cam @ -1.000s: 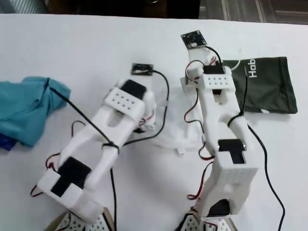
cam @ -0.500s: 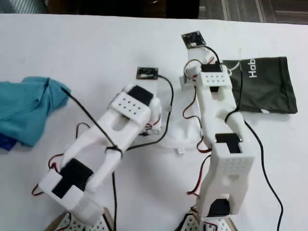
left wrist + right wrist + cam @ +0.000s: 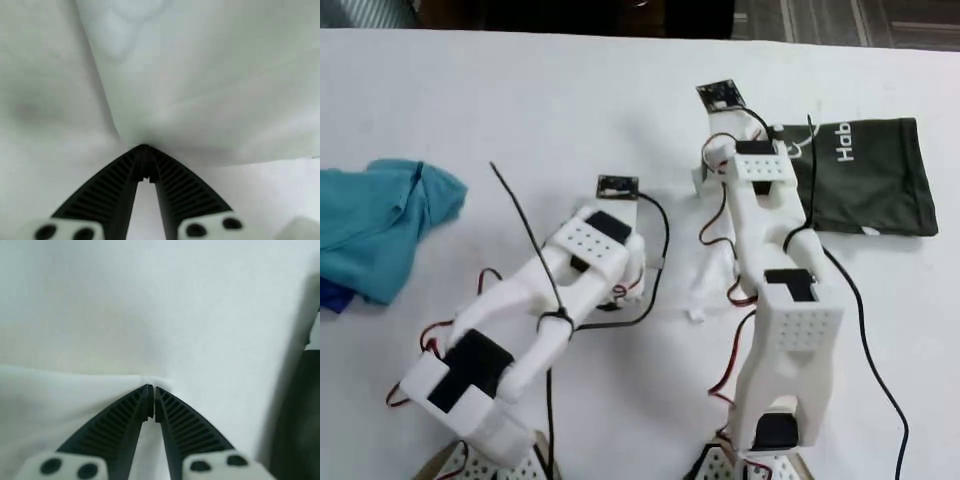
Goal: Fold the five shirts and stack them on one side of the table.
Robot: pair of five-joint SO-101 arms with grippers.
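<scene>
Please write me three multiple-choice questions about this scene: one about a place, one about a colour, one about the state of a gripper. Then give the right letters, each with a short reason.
1. Where does the dark green bag lie?
A) under the left arm
B) flat on the table, beside the right arm
C) hanging over the table's edge

2. What colour is the crumpled shirt at the table's left side?
A) red
B) yellow
C) teal

3. In what state is the left gripper?
A) shut on the white shirt
B) wide open over bare table
C) shut on a black cable

Answers:
1 B: the high view shows it lying flat next to that arm.
2 C: the high view shows teal cloth there.
3 A: in the left wrist view the tips meet with white cloth pinched between them.
</scene>
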